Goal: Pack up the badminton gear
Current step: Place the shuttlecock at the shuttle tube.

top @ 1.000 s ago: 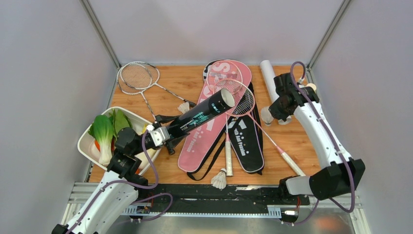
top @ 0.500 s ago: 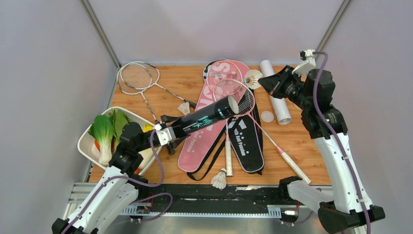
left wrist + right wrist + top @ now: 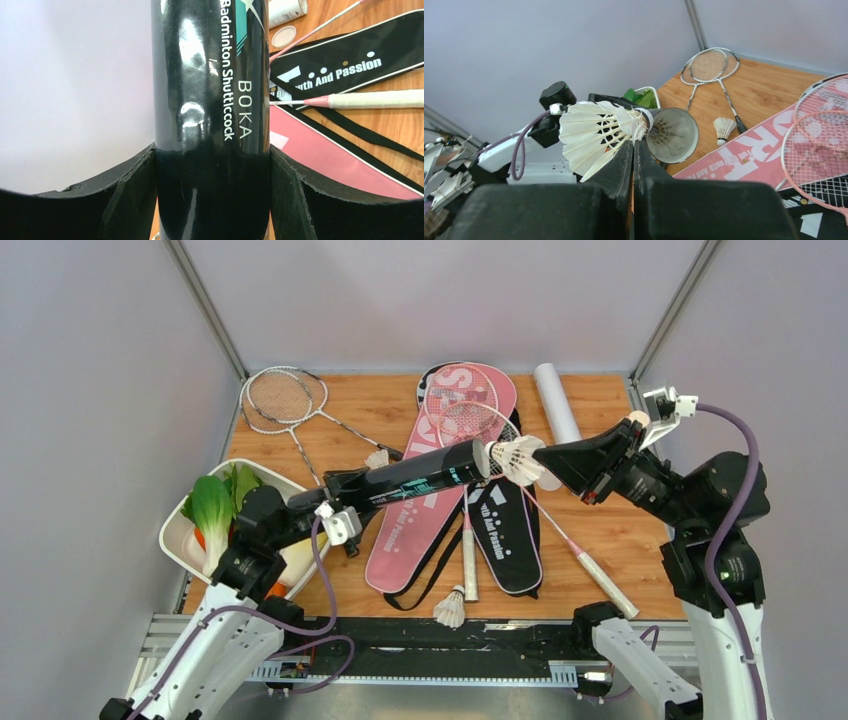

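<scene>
Above the bags [image 3: 400, 540], the right claw [image 3: 633, 146] pinches a shuttlecock [image 3: 515, 455] just before the black tube [image 3: 410, 478] clamped in the left claw [image 3: 212, 167].

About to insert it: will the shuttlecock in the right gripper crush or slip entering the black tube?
Probably fragile: the right gripper pinches the shuttlecock by thin feathers. Likely very light, so it may twist. Feathers could catch entering the black tube.

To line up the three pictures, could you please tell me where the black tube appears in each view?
Top view: black tube at centre, slanting toward the upper right.
Left wrist: fills the middle, upright, clamped in the left gripper.
Right wrist: only its open mouth, centre, behind the shuttlecock.
Shared landmark: the pink bag, in all three.
</scene>
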You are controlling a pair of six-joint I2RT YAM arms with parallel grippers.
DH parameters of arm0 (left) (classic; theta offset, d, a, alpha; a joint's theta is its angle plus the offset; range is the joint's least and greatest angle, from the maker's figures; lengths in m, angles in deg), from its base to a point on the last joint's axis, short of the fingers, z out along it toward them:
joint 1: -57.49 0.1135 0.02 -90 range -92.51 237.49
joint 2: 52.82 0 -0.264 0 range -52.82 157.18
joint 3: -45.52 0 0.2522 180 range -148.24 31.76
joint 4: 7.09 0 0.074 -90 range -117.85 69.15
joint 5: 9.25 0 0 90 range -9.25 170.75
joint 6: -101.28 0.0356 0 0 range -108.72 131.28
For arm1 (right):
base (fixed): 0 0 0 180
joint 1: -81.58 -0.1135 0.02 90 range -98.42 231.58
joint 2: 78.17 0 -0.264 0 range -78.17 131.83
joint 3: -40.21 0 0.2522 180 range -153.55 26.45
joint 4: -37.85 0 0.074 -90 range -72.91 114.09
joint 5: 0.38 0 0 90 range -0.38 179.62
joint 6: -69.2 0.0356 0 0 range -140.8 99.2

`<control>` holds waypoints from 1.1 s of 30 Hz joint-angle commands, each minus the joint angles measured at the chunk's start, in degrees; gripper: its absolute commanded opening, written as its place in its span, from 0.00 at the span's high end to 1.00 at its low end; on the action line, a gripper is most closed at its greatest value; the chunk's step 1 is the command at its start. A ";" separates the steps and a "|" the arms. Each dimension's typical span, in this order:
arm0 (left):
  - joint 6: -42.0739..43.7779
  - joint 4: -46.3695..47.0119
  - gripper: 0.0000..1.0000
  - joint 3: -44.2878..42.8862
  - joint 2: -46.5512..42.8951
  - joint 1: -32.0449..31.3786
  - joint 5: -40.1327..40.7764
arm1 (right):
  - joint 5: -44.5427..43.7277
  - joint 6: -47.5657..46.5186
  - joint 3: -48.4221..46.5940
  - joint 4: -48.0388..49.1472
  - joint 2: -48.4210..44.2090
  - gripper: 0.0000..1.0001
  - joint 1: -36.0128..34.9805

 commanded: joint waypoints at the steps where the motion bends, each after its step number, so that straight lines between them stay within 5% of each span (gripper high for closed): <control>1: 2.94 0.81 0.86 -3.13 -0.48 -0.22 -0.97 | 6.42 3.35 1.03 2.02 -1.53 1.00 0.03; 33: 3.57 0.66 0.86 -6.67 -2.83 -0.23 -6.11 | 11.74 7.59 3.04 2.56 1.62 1.00 0.02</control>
